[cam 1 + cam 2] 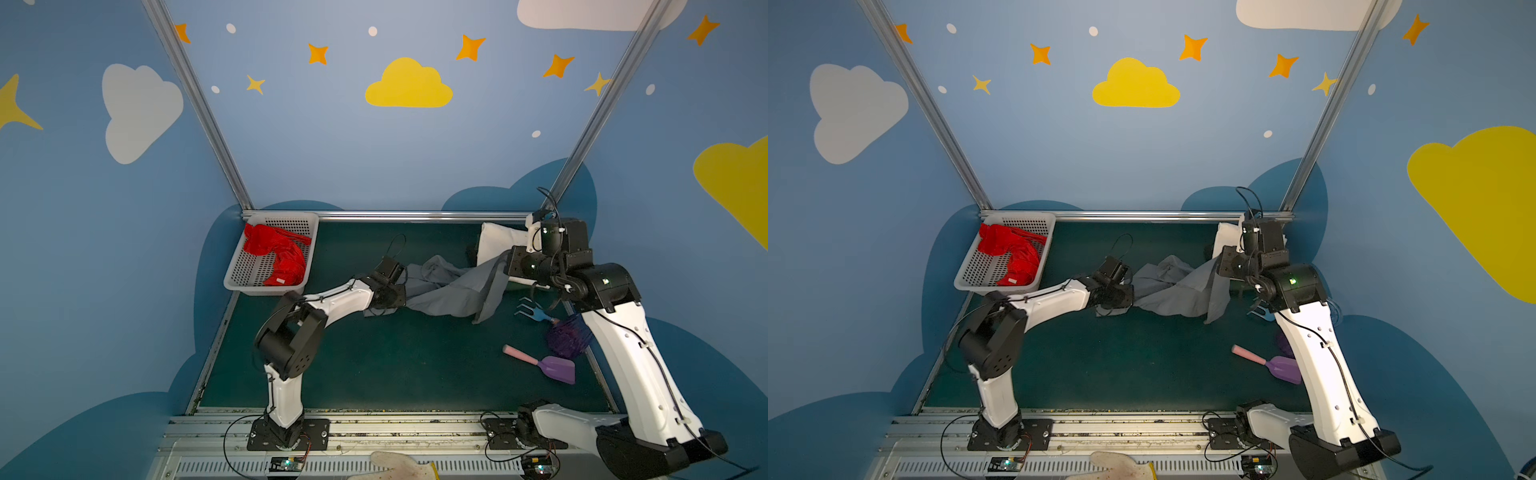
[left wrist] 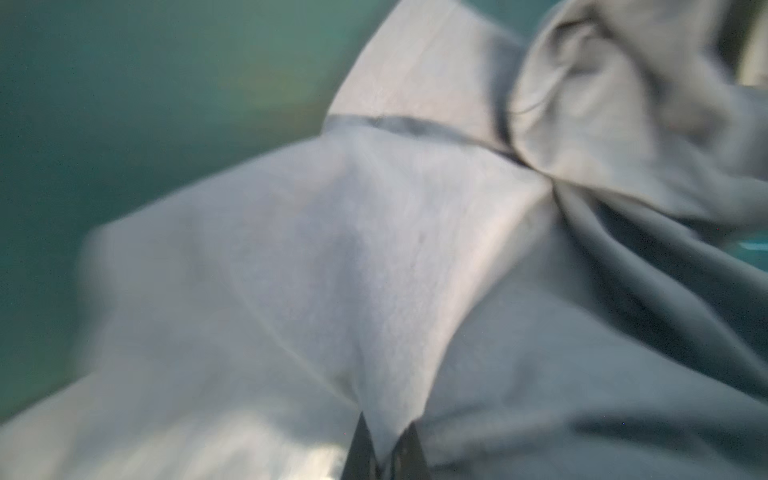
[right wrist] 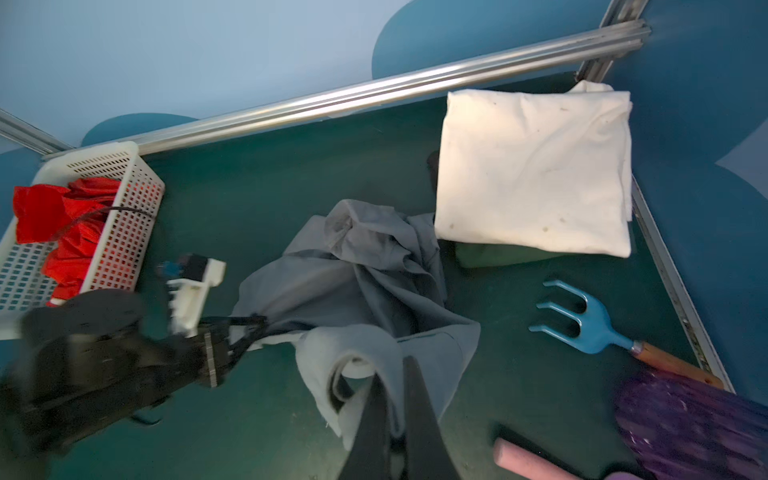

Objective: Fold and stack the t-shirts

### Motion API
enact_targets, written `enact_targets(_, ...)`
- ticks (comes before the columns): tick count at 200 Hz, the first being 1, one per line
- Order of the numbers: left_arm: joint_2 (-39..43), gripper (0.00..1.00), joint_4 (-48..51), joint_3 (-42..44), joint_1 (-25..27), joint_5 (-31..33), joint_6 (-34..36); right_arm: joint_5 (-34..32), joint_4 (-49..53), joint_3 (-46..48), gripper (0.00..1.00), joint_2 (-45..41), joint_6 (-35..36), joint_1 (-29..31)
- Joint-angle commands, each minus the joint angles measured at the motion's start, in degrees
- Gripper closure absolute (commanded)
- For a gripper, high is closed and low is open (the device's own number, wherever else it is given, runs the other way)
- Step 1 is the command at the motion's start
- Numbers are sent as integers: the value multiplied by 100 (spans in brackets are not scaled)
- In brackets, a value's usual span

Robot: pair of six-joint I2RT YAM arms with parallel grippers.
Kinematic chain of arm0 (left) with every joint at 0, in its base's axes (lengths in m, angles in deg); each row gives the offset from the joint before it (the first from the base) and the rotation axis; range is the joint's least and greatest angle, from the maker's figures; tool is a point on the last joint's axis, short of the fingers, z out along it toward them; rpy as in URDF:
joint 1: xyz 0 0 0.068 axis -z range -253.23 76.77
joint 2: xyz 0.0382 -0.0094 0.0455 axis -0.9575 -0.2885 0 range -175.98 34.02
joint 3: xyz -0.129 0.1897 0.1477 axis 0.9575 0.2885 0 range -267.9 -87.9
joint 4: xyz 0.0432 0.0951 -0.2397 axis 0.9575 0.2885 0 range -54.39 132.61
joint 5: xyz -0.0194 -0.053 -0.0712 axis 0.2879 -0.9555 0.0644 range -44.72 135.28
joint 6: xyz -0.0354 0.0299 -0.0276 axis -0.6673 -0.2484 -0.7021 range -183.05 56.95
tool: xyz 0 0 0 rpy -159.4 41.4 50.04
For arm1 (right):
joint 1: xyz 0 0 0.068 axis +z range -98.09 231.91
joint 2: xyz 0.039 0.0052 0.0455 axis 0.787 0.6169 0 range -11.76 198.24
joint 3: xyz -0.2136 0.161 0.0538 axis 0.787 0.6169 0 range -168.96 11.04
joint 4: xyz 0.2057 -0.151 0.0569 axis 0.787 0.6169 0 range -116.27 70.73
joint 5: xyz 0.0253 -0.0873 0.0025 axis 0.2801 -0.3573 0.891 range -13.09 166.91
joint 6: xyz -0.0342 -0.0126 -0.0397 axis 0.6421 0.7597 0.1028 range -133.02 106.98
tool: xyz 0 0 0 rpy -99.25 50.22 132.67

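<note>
A crumpled slate grey t-shirt (image 1: 449,291) (image 1: 1177,291) is stretched just above the green mat between both arms. My left gripper (image 1: 406,297) (image 1: 1133,297) is shut on its left end; the left wrist view shows cloth pinched between the dark fingertips (image 2: 386,428). My right gripper (image 1: 505,261) (image 3: 395,374) is shut on a rolled edge at the right end, lifted higher. A folded cream-white t-shirt (image 1: 500,245) (image 3: 536,166) lies at the back right corner. The red t-shirt (image 1: 276,253) (image 3: 70,224) is bunched in the basket.
A white perforated basket (image 1: 286,218) stands at the back left. Near the right arm lie a blue hand rake (image 1: 534,311), a purple bristly toy (image 1: 567,338) and a purple scoop with a pink handle (image 1: 552,365). A worn glove (image 1: 399,467) rests at the front rail.
</note>
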Motion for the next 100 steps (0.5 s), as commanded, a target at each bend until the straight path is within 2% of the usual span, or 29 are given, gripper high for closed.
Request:
enact_targets(1,1232,96,859,500,-10,-129,159,-252,53,365,100,-452,-231,-41)
enact_targets(17,1944,96,1303,768,-16,-412,253,-236,-10,613,100,-490,-309,-47)
enact_targets(34,2486,96,1851,810,-34,-98,331,-252,-91,650,100,-287,-367,-51)
enact_targets(51,2750,96,1764,892,-131,12,623,-32,-388,538,100,80,-381,-50)
enact_targets(75,2507,96,1590,763,-582,-154,648,22,-782,141,100,805,-299,-53)
enact_targets(100,1704,94,1320,538,-1288,-1205,454,-389,-842,-458,100,1636,-140,-89)
